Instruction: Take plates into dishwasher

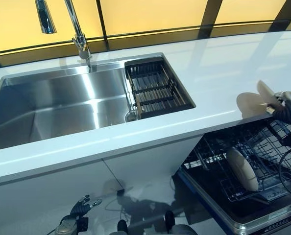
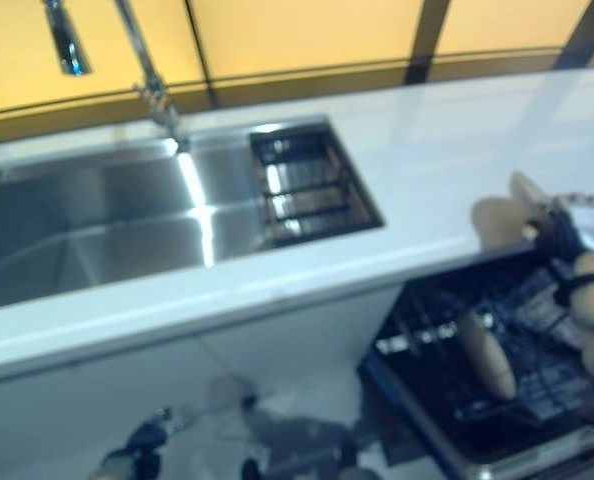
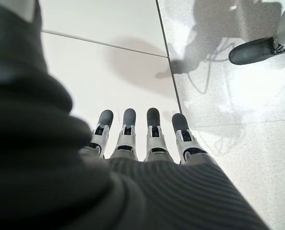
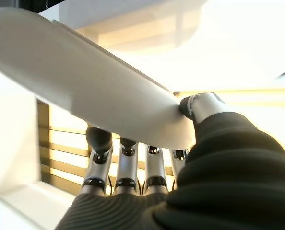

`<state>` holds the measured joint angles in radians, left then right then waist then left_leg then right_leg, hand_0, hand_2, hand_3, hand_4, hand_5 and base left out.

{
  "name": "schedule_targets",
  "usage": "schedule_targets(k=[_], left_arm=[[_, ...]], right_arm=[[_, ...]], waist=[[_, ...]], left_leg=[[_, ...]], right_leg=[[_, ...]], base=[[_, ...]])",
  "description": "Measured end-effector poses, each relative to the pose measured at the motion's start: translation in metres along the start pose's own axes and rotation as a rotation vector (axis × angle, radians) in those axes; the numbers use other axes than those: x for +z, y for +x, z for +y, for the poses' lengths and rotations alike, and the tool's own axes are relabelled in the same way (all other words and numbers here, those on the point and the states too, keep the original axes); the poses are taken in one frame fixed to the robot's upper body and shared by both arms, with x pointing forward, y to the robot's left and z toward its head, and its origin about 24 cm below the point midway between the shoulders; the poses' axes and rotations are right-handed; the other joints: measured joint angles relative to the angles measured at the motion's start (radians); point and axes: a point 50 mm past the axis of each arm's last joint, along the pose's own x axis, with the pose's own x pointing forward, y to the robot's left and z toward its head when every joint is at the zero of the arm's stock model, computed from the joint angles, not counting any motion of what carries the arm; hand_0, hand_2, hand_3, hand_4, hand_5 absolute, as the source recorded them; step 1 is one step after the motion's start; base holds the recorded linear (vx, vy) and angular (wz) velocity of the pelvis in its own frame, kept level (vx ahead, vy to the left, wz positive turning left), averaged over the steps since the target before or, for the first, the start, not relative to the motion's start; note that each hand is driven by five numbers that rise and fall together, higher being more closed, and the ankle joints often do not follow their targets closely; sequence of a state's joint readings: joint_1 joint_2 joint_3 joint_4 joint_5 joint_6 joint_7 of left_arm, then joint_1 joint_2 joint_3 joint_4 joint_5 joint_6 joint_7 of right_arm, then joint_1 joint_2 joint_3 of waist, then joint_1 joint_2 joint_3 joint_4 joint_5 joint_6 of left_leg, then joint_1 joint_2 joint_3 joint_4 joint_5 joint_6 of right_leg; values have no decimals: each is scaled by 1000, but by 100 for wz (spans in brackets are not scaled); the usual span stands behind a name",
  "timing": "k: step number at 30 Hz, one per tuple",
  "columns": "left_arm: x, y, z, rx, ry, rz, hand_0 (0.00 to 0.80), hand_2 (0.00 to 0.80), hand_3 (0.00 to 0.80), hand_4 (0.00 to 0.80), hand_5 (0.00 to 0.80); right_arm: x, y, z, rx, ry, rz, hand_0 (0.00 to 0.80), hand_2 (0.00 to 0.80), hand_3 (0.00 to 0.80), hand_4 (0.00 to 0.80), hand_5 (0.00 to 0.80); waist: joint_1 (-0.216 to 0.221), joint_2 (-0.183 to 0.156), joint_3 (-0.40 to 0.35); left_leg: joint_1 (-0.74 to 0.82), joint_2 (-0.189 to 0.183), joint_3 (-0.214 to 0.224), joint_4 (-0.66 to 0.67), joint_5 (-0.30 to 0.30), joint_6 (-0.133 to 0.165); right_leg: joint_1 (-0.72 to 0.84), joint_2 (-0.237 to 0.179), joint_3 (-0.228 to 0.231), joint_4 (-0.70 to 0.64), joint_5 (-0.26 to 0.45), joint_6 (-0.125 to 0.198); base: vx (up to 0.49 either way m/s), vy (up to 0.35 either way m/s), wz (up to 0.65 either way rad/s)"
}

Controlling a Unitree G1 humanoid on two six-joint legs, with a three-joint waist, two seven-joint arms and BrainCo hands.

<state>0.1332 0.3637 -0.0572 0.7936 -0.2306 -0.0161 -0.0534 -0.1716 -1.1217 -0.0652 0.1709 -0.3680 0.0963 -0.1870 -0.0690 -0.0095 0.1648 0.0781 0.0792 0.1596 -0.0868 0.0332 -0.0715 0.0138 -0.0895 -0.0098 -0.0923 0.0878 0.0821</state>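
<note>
My right hand point(image 1: 288, 111) is at the far right, over the counter's front edge and above the open dishwasher. It is shut on a beige plate point(image 1: 267, 94), held tilted on edge; the right wrist view shows the plate point(image 4: 85, 81) pinched between the thumb point(image 4: 200, 106) and the fingers point(image 4: 128, 165). A pale reflection of the plate lies on the glossy counter beside it. Another beige plate point(image 1: 242, 169) stands upright in the dishwasher's lower wire rack point(image 1: 219, 152). My left hand point(image 1: 80, 211) hangs low by the cabinet front, open and empty, its fingers point(image 3: 129, 129) straight over the floor.
A white counter point(image 1: 219, 68) holds a steel sink point(image 1: 57, 103) with a tall faucet point(image 1: 79, 34) and a dark drain rack point(image 1: 155, 88) in its right part. The pulled-out dishwasher rack fills the lower right. White cabinet fronts point(image 1: 47, 191) stand below the sink.
</note>
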Motion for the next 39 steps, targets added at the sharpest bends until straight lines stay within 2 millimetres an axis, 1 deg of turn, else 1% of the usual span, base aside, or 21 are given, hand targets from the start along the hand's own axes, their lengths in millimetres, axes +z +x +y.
schedule_targets(k=[3,7,9,15,18,20,23,26,30,33,36,39], left_arm=[[-1,0,0,-6,0,2,0,0,0,0,0],[-3,0,1,-3,0,7,0,0,0,0,0],[-2,1,1,-3,0,5,0,0,0,0,0],[1,4,2,-1,2,4,0,0,0,0,0],[2,3,3,-3,5,4,0,0,0,0,0],[2,3,4,-2,7,3,0,0,0,0,0],[3,4,4,-6,8,0,0,0,0,0,0],[8,5,4,-13,9,-11,0,0,0,0,0],[8,5,4,-18,10,-11,0,0,0,0,0],[9,5,6,-17,14,-13,0,0,0,0,0],[9,4,12,-11,27,-13,0,0,0,0,0],[11,3,18,-4,37,-15,0,0,0,0,0]], right_arm=[[-1,5,-9,-1,77,25,800,800,800,800,800],[-1,11,-17,19,234,63,800,800,800,800,800],[-6,13,-19,41,353,104,800,800,800,800,800],[-22,16,-15,114,605,213,800,800,800,800,800],[-34,15,-15,135,690,262,800,800,800,800,800],[-39,13,-13,166,730,284,800,800,800,800,800],[-41,12,-9,217,749,298,800,800,800,800,800],[-48,6,-3,259,749,328,800,800,800,800,800],[-54,-1,4,319,736,349,800,800,800,800,800],[-61,-9,6,354,690,371,800,800,800,800,800],[-68,-15,9,378,639,393,800,800,800,800,800],[-74,-23,13,412,554,413,800,800,800,800,800]], waist=[[-5,-3,2],[-26,-10,6],[-28,-13,7],[-27,-16,9],[-32,-18,10],[-40,-19,10],[-55,-19,10],[-55,-19,10],[-58,-19,10],[-60,-19,10],[-60,-20,11],[-62,-20,11]], left_leg=[[2,0,2,0,0,0],[3,1,4,-3,0,0],[4,0,6,-2,-1,-1],[15,2,20,0,-5,-3],[16,3,28,0,-7,-4],[16,3,29,0,-7,-4],[17,3,30,0,-8,-4],[18,3,31,-2,-8,-4],[18,3,32,-3,-8,-5],[18,3,33,-3,-8,-5],[18,3,33,-3,-9,-5],[18,4,36,-3,-9,-5]], right_leg=[[0,1,3,0,0,0],[1,1,5,0,0,1],[1,2,8,0,0,0],[3,7,23,0,3,-4],[1,8,28,0,3,-4],[1,8,29,0,3,-4],[1,9,31,0,4,-5],[1,10,32,0,5,-5],[1,11,34,0,5,-5],[0,12,34,0,4,-5],[-1,12,35,0,2,-1],[-2,12,38,0,2,-1]], base=[[21,6,-2],[0,0,0],[4,2,-2],[7,1,-6],[-4,-1,-8],[0,0,0],[0,0,0],[0,0,0],[0,0,0],[-43,-14,0],[-10,-1,0],[-11,-3,-1]])
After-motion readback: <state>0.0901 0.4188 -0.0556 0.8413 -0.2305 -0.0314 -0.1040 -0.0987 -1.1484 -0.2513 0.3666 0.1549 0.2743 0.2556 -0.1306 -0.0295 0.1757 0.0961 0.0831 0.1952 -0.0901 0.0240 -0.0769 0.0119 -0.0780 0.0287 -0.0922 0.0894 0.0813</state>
